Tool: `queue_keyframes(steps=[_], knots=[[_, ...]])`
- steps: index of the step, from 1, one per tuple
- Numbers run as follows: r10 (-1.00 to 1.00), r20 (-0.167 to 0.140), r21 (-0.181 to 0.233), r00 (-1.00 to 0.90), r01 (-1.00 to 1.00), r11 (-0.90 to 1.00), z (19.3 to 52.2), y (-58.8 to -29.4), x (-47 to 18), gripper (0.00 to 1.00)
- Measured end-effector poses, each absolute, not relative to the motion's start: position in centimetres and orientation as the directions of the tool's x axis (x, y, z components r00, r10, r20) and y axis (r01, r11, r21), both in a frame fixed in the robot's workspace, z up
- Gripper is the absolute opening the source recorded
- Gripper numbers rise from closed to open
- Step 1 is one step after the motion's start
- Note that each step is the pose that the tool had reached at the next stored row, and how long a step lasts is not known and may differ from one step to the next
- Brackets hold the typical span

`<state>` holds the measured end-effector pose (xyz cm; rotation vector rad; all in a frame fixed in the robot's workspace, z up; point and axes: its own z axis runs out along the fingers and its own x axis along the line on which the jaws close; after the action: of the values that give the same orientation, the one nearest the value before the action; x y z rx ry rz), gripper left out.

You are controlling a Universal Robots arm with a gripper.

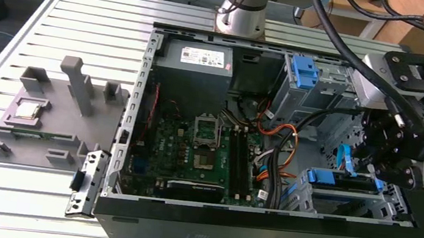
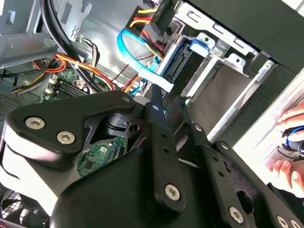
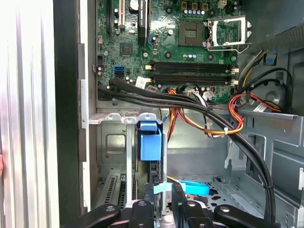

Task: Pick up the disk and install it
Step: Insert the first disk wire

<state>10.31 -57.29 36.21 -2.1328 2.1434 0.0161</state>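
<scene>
The disk (image 1: 343, 180) sits edge-up in its blue bracket inside the drive bay at the case's corner, on the exterior view's right. In the first wrist view the disk's blue bracket (image 3: 149, 145) stands in the metal bay just beyond my fingertips. My gripper (image 1: 377, 171) hangs right above that bay. Its black fingers (image 2: 156, 111) stand close together with nothing of the disk between them. The end of a light-blue flat cable (image 2: 159, 83) lies against the tips and shows again as the cable (image 3: 164, 187) in the first wrist view. The gripper (image 3: 166, 197) is apart from the disk.
The open computer case (image 1: 263, 227) lies on a slotted metal table (image 1: 86, 10), with motherboard (image 1: 200, 148), grey power-supply box (image 1: 195, 58) and thick black cables (image 3: 190, 102) inside. A second blue bracket (image 1: 304, 73) fills a far bay. A grey fixture (image 1: 38, 127) holds a processor chip (image 1: 28, 109). A person's hand (image 2: 289, 142) is beside the case.
</scene>
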Motion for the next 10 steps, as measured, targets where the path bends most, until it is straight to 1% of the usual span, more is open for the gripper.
queue_keyframes(steps=[10], knots=[[-0.996, -0.091, -0.075, -0.002, -0.997, 0.008, 36.2, -57.1, 11.6, 0.29]])
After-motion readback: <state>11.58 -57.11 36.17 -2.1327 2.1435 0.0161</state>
